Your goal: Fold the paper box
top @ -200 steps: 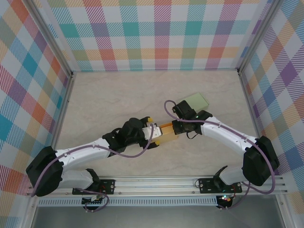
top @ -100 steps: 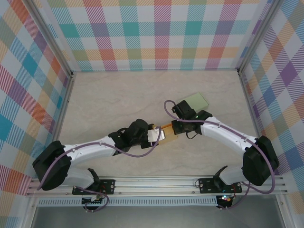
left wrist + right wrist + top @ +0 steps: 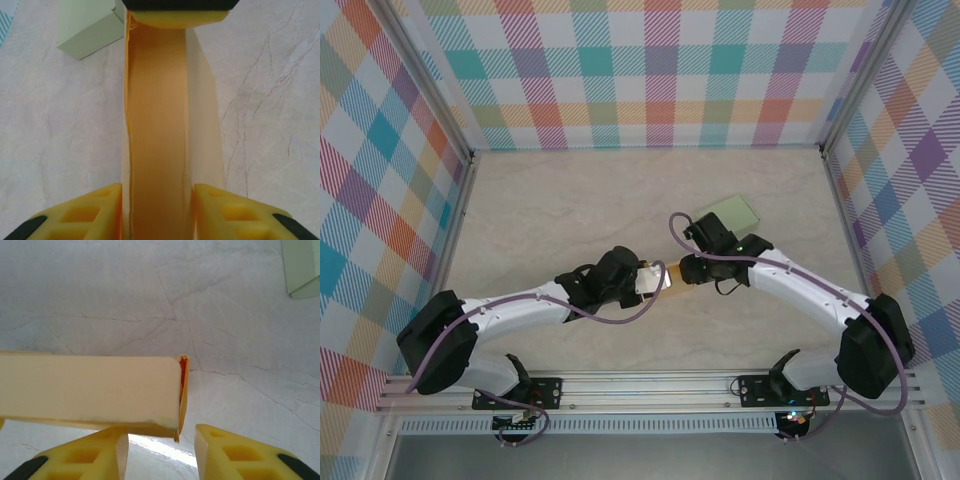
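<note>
Whereas a second ago my right gripper [image 3: 684,267] pinched the paper box [image 3: 671,270] at mid-frame, it has now let go and my left gripper [image 3: 656,281] has closed in: likely a handover for the next fold. Left wrist view: my fingers [image 3: 95,212] clamp the box's long sides. Right wrist view: jaws apart, box end just above one pad [image 3: 85,457]

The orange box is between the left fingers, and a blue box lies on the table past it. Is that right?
Not quite. The orange box is between the left fingers, but the one lying on the table past it is a green box, not blue. The left wrist view shows it.
</note>
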`<act>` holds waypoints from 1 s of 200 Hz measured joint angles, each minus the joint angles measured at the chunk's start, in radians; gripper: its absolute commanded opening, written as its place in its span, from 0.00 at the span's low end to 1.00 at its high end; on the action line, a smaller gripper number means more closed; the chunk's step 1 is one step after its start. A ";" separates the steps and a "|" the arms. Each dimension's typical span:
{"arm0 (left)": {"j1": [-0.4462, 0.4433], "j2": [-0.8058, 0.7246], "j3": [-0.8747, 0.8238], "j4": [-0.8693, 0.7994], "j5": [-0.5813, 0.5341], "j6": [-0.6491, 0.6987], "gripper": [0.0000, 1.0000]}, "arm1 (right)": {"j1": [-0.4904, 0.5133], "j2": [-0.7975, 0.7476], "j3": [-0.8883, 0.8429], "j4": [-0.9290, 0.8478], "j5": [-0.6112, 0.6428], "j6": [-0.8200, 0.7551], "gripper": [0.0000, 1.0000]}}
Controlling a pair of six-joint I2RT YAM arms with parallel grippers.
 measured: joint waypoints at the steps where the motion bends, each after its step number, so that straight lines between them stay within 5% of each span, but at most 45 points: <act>1: 0.000 0.000 0.000 0.000 0.000 0.000 0.37 | 0.000 -0.002 0.000 -0.001 0.000 0.001 0.47; 96: 0.000 0.022 0.028 -0.016 -0.005 0.000 0.37 | -0.060 -0.075 0.027 -0.013 0.025 0.056 0.68; 163: -0.002 0.057 0.068 -0.038 -0.045 -0.017 0.36 | -0.119 0.071 0.085 0.047 -0.034 0.075 0.67; 200: -0.005 0.068 0.077 -0.043 -0.069 -0.035 0.36 | -0.133 0.068 0.018 0.094 -0.073 0.092 0.57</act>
